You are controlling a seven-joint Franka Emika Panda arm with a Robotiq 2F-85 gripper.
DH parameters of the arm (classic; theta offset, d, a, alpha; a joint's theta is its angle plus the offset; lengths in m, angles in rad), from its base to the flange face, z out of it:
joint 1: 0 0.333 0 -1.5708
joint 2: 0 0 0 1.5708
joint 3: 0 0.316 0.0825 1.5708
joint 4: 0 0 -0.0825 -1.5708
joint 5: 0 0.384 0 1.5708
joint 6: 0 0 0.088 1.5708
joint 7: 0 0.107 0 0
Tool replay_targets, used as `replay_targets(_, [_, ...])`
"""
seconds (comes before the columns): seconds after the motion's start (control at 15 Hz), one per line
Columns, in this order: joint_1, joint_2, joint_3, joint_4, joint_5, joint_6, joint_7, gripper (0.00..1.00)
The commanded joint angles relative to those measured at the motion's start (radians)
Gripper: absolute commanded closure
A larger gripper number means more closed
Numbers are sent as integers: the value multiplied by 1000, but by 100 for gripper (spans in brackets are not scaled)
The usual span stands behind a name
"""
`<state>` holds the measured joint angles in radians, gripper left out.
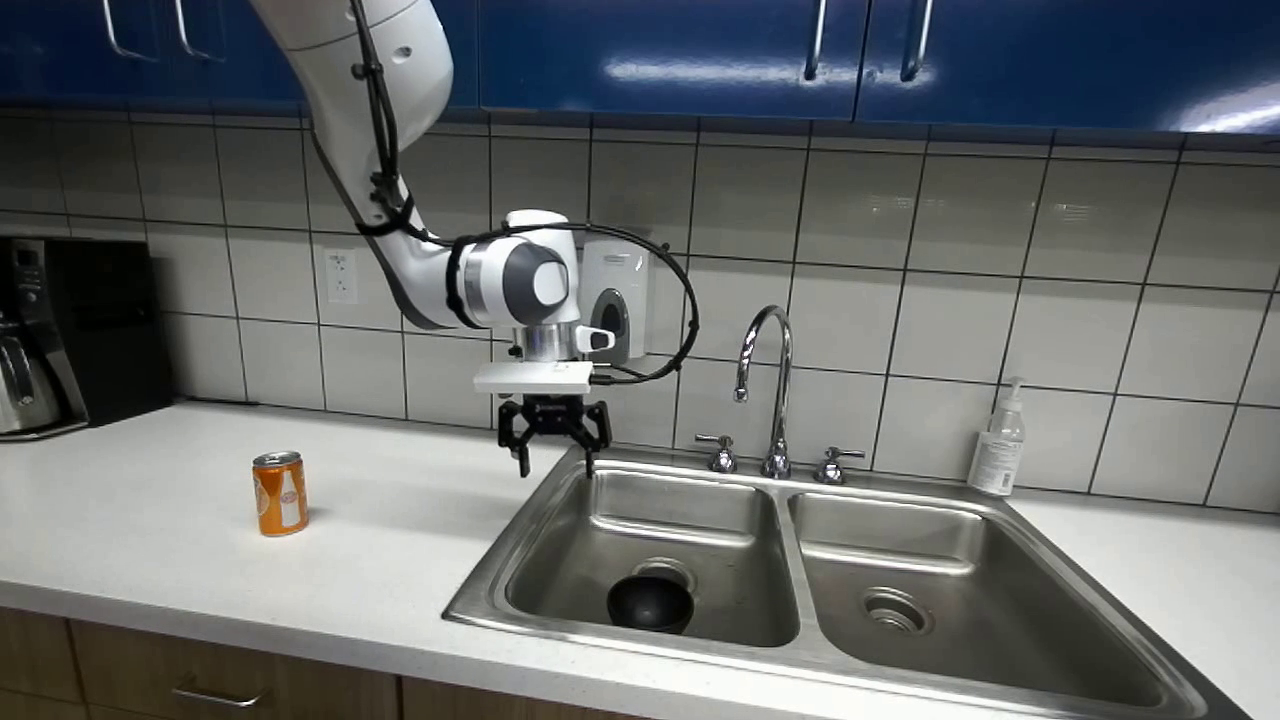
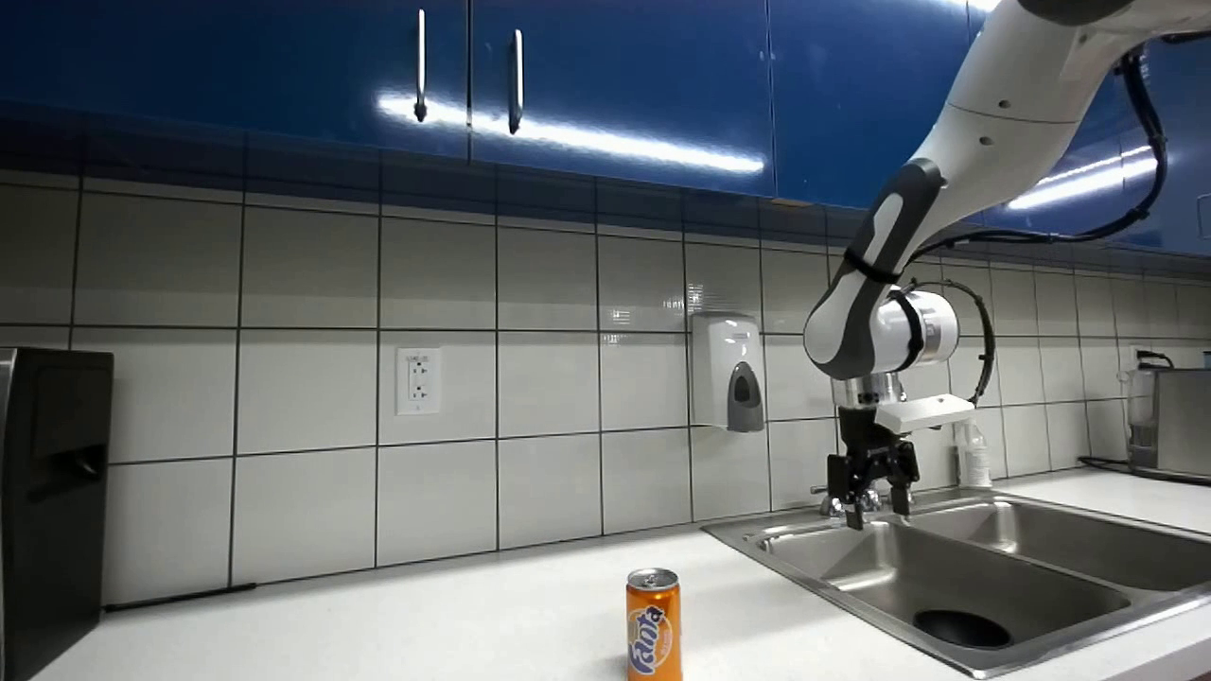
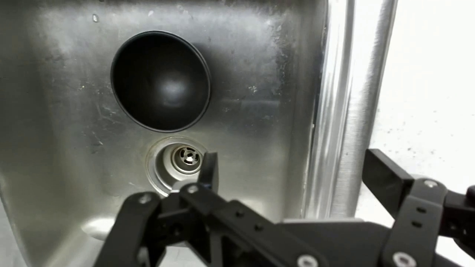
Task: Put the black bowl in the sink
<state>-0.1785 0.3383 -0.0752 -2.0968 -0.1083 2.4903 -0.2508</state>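
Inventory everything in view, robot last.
Square-tiled wall: 1, off-white, background
Smooth countertop: 1, white, along wall
Double-basin steel sink: 1, silver, in countertop
Round drains: 2, steel, in sink
Curved faucet: 1, chrome, on sink rim
Lever handles: 2, chrome, beside faucet
Plastic pump bottle: 1, clear, sink's back corner
Cylindrical metal can: 1, orange, countertop
Round glossy bowl: 1, black, sink's can-side basin
Boxy coffeemaker: 1, black, countertop
Boxy appliance: 1, steel, countertop
Plastic soap dispenser: 1, white/grey, wall
Rectangular outlet: 1+, white, wall
Glossy cabinets: several, blue, above countertop
Wood-grain drawers: several, brown, below countertop
Jointed arm: 1, white/grey, over countertop
Two-finger gripper: 1, black, open, above sink's edge
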Motion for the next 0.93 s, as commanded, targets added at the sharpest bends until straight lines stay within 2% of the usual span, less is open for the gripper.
replay_targets(0.0, [29, -144, 10, -143, -9, 26, -20, 0])
replay_targets(0.33, [75, -278, 23, -263, -7, 47, -32, 0])
replay_targets(0.87, [124, -439, 25, -391, 4, 52, -65, 0])
